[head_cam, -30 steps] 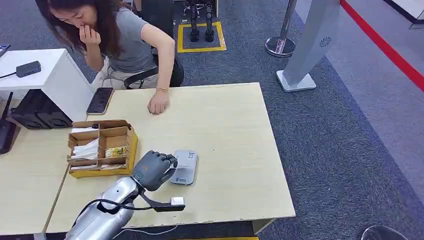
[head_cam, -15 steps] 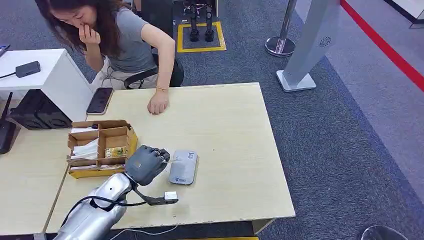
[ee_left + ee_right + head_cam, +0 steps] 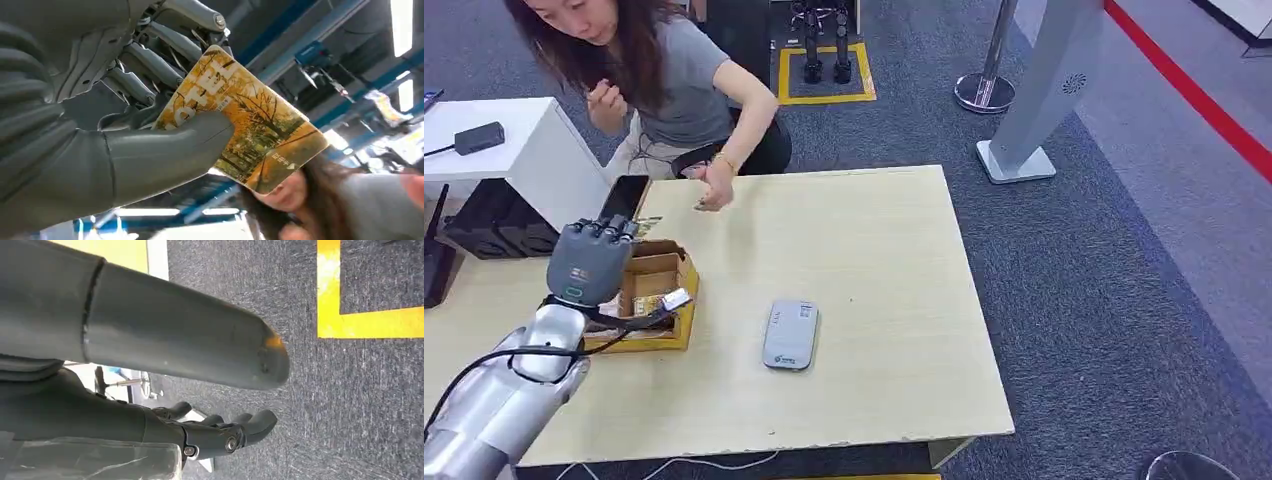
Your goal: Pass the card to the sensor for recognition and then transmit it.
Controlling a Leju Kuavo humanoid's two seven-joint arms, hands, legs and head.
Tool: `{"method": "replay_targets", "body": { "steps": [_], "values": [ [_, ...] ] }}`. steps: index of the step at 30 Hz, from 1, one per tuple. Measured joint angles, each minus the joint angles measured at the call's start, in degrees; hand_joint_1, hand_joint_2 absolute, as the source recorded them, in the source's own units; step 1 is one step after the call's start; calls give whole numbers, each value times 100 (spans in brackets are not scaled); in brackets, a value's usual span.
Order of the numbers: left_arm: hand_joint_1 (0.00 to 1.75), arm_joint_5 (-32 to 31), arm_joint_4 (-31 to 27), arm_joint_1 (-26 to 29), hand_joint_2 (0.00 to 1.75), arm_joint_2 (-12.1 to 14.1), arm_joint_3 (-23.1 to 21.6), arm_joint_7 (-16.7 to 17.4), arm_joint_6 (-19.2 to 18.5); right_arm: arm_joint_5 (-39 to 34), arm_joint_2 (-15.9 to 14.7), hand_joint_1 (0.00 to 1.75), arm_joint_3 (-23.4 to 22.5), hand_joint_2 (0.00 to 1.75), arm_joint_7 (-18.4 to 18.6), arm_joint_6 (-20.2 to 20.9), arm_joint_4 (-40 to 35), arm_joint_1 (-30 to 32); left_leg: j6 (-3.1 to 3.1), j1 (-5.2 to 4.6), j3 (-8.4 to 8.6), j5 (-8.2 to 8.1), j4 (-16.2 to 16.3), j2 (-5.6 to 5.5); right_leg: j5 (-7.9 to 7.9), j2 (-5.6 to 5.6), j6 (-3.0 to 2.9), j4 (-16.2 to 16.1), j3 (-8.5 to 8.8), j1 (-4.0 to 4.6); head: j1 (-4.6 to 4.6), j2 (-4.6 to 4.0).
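My left hand (image 3: 589, 262) is raised above the cardboard box (image 3: 664, 272) at the table's left side, back of the hand facing me. In the left wrist view the left hand (image 3: 125, 145) pinches a yellow card (image 3: 270, 135) with an autumn-tree print between thumb and fingers. The card's edge (image 3: 646, 220) pokes out past the fingertips toward a seated person (image 3: 679, 80). Their hand (image 3: 714, 190) hovers over the table's far edge. The grey card sensor (image 3: 791, 333) lies flat mid-table, apart from my hand. My right hand (image 3: 165, 425) hangs over the carpet, holding nothing, fingers apart.
The wooden table (image 3: 884, 240) carries a black phone (image 3: 624, 198) at its far left corner. A white desk (image 3: 534, 150) with dark equipment adjoins on the left. A grey kiosk (image 3: 1044, 90) and a stanchion base (image 3: 984, 92) stand on the carpet beyond.
My left hand left the sensor and rose leftward, over the box, carrying the card toward the person. Their hand lifted off the table and their other hand dropped from the face.
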Motion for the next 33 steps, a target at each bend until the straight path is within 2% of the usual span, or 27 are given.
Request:
{"method": "replay_targets", "body": {
  "steps": [2, 5, 12, 15, 16, 17, 18, 22, 30, 33],
  "values": [
    [175, 0, 2, -49, 175, 181, -72, 159, 15, 0, 11, 0, 0, 0, 2, -2, 0, 0, 0, 0, 0, 0, 0, 1, 0, 2, 0, 0, -1, 0, 2, 0],
    [175, 0, 2, -97, 175, 367, -138, 179, 35, -2, 24, 0, 0, 0, 7, -2, 0, 0, 0, -3, 0, 0, 0, 0, 0, 1, 0, 0, -1, 0, 0, -2],
    [175, 0, 29, -181, 175, 592, -223, 334, 52, -7, 37, 0, 0, 0, 9, -2, 0, -4, 0, -4, -2, 0, 0, 0, 1, 0, 1, -1, -1, -1, 2, 0],
    [175, 0, 195, -244, 175, 664, -227, 247, 120, -15, 44, 0, 0, 0, 9, -4, 0, -3, 0, -3, -1, 0, 0, 0, 1, 0, 0, -1, -1, -1, 0, 0],
    [112, 0, 242, -252, 175, 675, -227, 247, 122, -20, 48, 0, 0, 0, 9, -4, 2, -3, 0, -1, -1, 0, 0, 0, 1, 0, 0, -1, -2, -1, 0, 0],
    [40, 0, 277, -260, 175, 686, -227, 247, 127, -35, 50, 0, 0, 0, 9, -4, 2, -4, 0, -1, -1, 0, 0, 0, 1, 0, 0, 0, -2, -1, 0, 0],
    [0, 0, 317, -272, 175, 686, -227, 247, 138, -55, 52, 0, 0, 0, 9, -4, 2, -4, 0, -1, -1, 0, 0, 0, 1, 0, 0, 0, -2, -1, 0, -2],
    [0, 0, 428, -287, 175, 677, -225, 159, 138, -85, 59, 0, 0, 0, 7, -7, 2, -4, 0, -1, -1, 0, 0, 0, 0, 0, 0, 0, -3, -1, 0, 0],
    [0, 0, 509, -309, 175, 610, -232, 299, 142, -107, 74, 0, 0, 0, 11, -57, 2, -4, 0, -3, -2, 0, 0, 0, 1, 0, 0, -1, -3, -1, 0, -2],
    [0, 0, 464, -270, 175, 590, -229, 179, 52, -155, 74, 0, 0, 0, 11, -70, 2, -6, 0, -3, -2, 0, 0, 0, 1, 0, 0, -1, -3, -1, 0, 0]
  ]
}}
